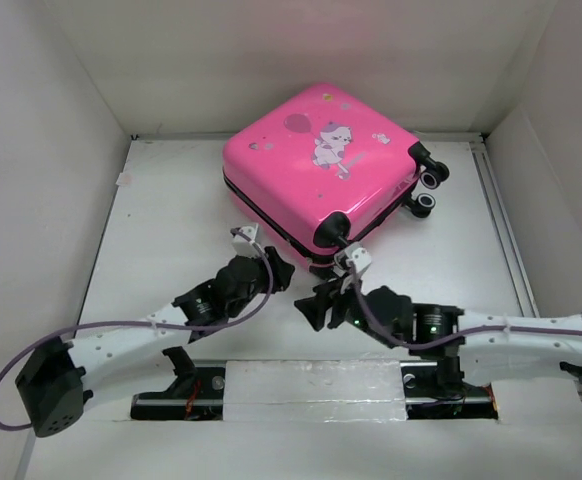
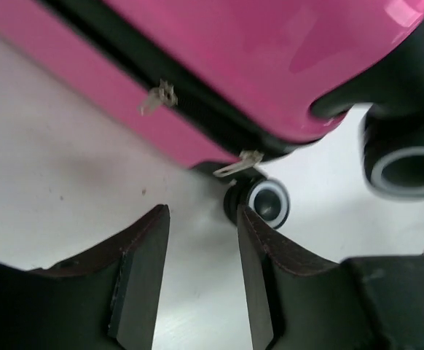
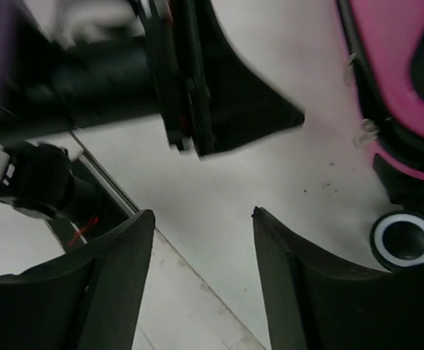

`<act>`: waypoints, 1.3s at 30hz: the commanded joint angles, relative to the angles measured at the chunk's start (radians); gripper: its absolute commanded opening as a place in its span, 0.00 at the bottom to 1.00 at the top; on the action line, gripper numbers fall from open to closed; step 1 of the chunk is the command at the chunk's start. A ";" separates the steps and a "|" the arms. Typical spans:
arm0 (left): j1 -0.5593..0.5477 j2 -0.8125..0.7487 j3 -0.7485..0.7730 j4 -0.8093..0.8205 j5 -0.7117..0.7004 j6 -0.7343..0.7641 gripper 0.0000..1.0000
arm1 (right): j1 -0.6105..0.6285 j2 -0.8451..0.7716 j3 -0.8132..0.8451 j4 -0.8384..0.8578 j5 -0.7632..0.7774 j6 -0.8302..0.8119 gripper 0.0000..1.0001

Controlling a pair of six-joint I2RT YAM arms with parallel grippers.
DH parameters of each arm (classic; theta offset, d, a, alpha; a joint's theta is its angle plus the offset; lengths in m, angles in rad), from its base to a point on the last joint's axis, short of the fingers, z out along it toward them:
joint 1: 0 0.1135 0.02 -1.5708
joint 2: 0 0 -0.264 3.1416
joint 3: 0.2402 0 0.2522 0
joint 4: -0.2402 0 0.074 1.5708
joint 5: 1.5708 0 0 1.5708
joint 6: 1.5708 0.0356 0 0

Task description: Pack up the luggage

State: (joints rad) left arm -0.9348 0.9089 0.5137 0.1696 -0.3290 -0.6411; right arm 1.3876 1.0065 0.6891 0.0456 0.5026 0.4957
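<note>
The hot-pink luggage (image 1: 316,165) lies flat and zipped shut at the back centre, cartoon print up, its wheels (image 1: 429,190) at the right; its lining is hidden. My left gripper (image 1: 277,270) is open and empty just in front of the near corner. In the left wrist view the gripper (image 2: 203,219) faces the black zipper trim, two zipper pulls (image 2: 239,164) and a small wheel (image 2: 267,203). My right gripper (image 1: 317,304) is open and empty, well above the table beside the left one. In the right wrist view it (image 3: 203,219) has the luggage (image 3: 401,73) at its right.
White walls close in the table on three sides. A black mounting rail with white tape (image 1: 311,390) runs along the near edge. A purple cable (image 1: 11,380) loops off the left arm. A metal strip (image 1: 501,220) runs along the right side.
</note>
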 commanded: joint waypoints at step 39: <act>-0.004 0.513 0.180 0.289 -0.070 0.147 0.00 | -0.716 0.141 0.139 -0.158 -0.455 -0.325 0.11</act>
State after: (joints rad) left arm -0.9668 1.4097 0.6559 0.4381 -0.2428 -0.5285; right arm 0.6865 1.1484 0.8337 -0.1925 0.0769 0.1806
